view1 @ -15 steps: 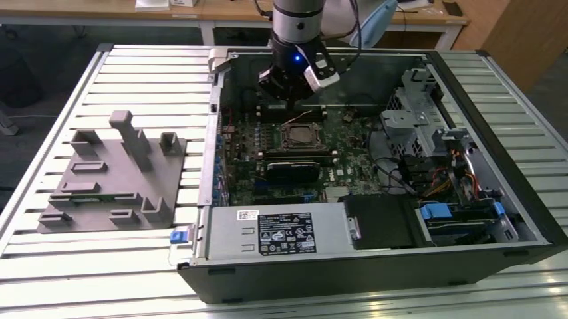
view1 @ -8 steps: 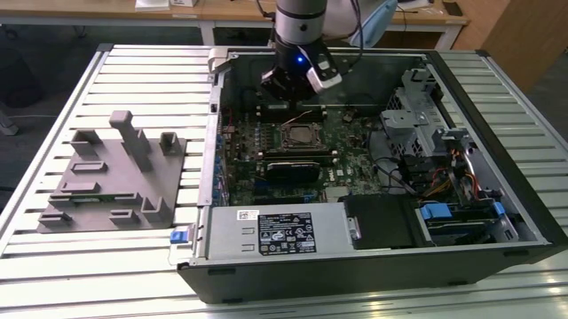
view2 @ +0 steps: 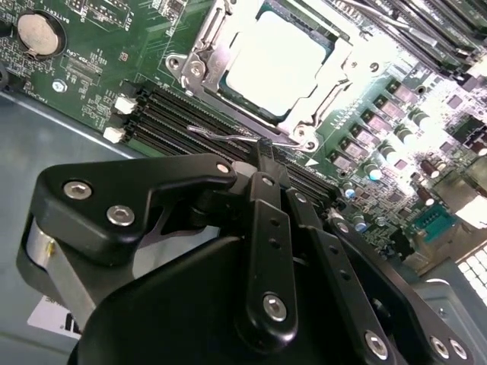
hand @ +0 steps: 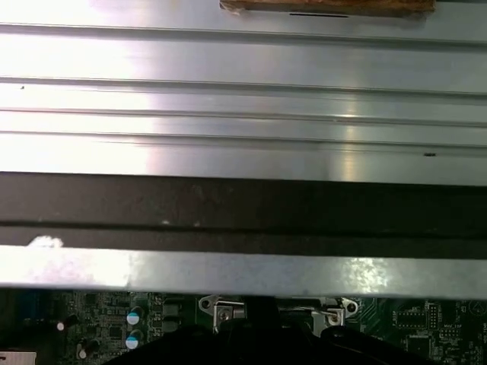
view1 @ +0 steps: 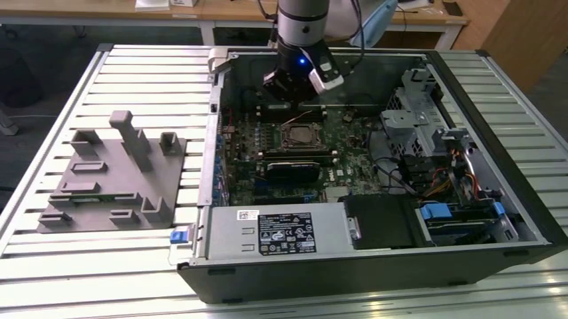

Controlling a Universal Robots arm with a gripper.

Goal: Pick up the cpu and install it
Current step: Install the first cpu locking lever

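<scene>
The claw (view2: 262, 156) sits nearest the lens in the second wrist view, its fingers drawn together on nothing, the tips just beside the socket (view2: 262, 72). The cpu (view2: 275, 63) already lies inside that socket. A risk, I judge: dropping lower could snag the thin wire lever (view2: 221, 135) beside the socket or scrape the board.

In the exterior view, even overhead room light falls on the slatted silver metal table (view1: 106, 266), while the open black computer case (view1: 373, 279) stays shadowed inside. In the second wrist view, glare whitens the pale square metal cpu (view2: 275, 65) and nearby green motherboard (view2: 396, 114). In the first wrist view, bright streaks wash out the ribbed metal.
</scene>
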